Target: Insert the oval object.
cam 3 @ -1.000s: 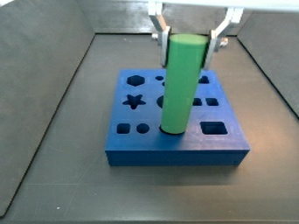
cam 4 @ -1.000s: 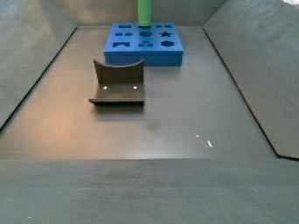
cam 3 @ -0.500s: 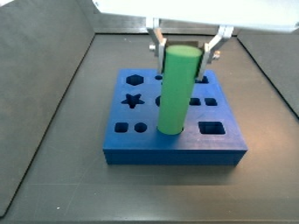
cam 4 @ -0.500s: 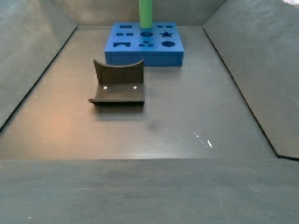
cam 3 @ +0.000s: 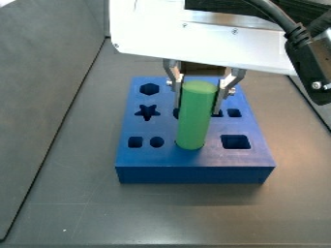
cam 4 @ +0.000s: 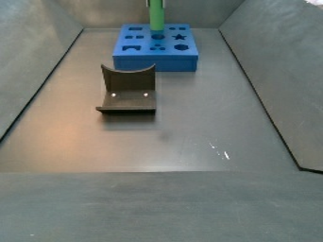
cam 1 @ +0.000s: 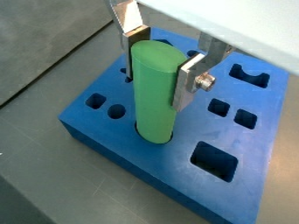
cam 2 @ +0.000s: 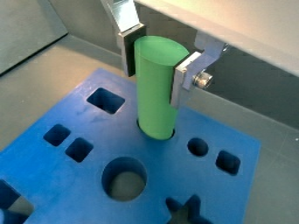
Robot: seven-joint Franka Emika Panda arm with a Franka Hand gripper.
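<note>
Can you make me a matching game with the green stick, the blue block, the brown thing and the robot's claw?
Things:
1. oval object
2. blue block
3. brown block
4. gripper

Places or states:
A. lies on the floor, apart from the others
B. stands upright in a hole
C. has shaped holes in its top
D. has a finger on each side of the green rod's top

Pairs: 1-B, 2-C, 3-A, 4-D

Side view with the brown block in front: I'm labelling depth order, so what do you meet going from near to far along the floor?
Short dark brown block → blue block → oval object standing in the blue block. The end effector is out of frame here; in a wrist view it is at the rod's top.
</note>
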